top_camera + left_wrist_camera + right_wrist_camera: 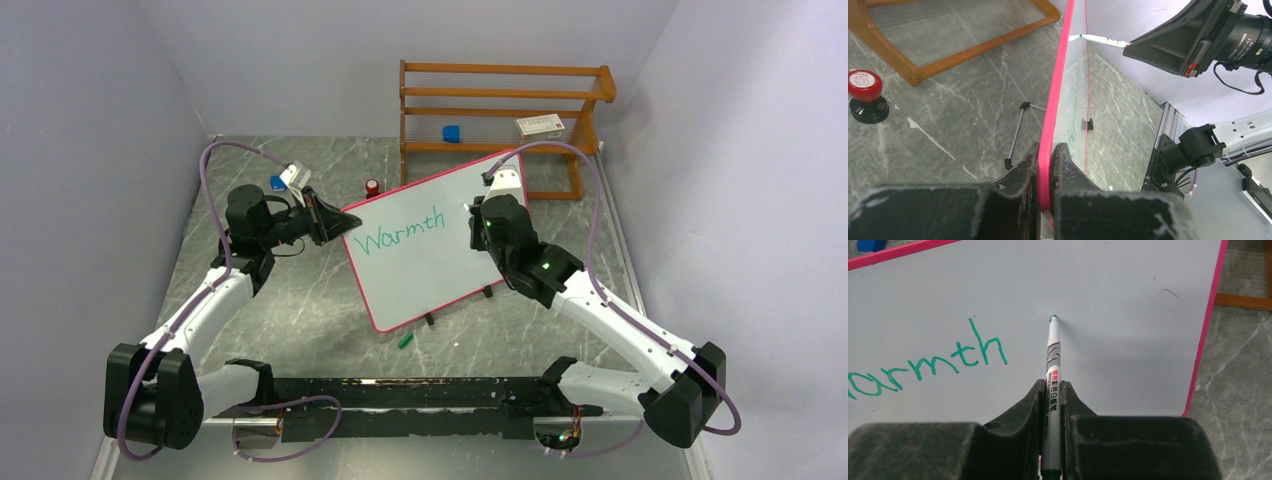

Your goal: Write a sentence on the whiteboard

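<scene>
The whiteboard (420, 260) stands tilted on its small black feet at the table's middle, with "Warmth" written on it in green. My left gripper (335, 222) is shut on the board's pink-red left edge (1054, 115), one finger on each side (1046, 155). My right gripper (1051, 387) is shut on a white marker (1053, 360) with a green tip. The tip touches the whiteboard (1128, 330) just right of the "h", leaving a small green dot. In the top view the right gripper (478, 215) sits at the board's right part.
A wooden rack (500, 110) stands behind the board, holding a blue block (451, 133) and a white box (540, 125). A red-topped stamp (372, 187) sits by the board's upper left. A green marker cap (405, 340) lies in front of the board.
</scene>
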Available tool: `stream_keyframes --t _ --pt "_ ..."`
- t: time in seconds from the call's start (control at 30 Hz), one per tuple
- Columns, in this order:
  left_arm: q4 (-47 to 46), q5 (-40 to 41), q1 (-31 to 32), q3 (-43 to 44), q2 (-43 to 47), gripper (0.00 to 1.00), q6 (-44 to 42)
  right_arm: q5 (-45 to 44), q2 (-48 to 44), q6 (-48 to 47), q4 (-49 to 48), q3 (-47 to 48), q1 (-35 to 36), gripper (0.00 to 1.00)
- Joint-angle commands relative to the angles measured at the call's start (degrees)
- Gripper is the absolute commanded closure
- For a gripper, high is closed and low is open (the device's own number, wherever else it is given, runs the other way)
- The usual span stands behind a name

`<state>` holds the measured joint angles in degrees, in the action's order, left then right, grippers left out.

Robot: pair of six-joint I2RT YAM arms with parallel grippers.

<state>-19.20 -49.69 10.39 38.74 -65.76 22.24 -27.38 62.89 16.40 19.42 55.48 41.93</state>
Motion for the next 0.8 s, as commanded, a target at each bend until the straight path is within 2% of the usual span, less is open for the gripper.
stream_keyframes --t 0.0,0.77 --pt "8.4 5.5 1.0 -1.9 -2.3 0.95 -12.3 2.0 0.7 -0.4 -1.9 -0.3 -0.9 1.0" --pt "8.6 6.1 0.9 -1.9 -2.3 0.95 -12.3 1.6 -3.2 1.2 2.0 -1.7 -1.0 1.0"
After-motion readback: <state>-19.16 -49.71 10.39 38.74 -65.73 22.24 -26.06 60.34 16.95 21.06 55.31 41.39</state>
